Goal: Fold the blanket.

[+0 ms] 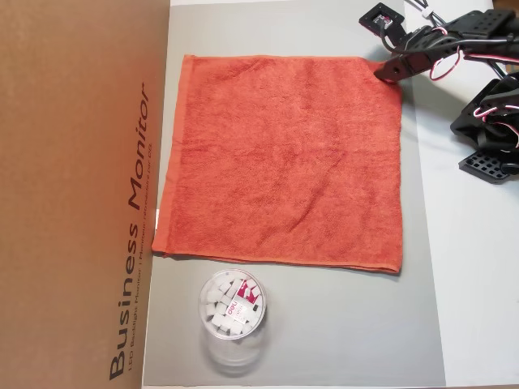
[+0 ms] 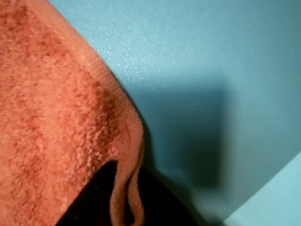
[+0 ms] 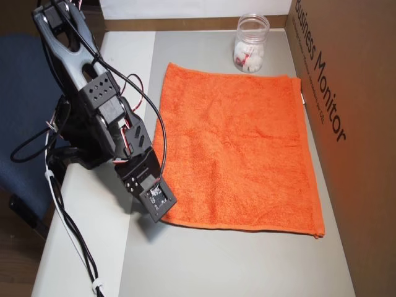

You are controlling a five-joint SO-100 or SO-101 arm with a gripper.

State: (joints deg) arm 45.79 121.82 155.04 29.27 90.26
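Orange-red terry blanket [image 1: 280,158] lies spread flat and unfolded on the grey mat [image 1: 340,324] of the table, so by my judgement no fold is made yet. The gripper [image 1: 388,71] is at one corner, and the wrist view shows the hem pinched up between its jaws. Beside the opposite edge stands a clear tub [image 1: 232,312], with a cardboard box [image 1: 73,194] alongside.
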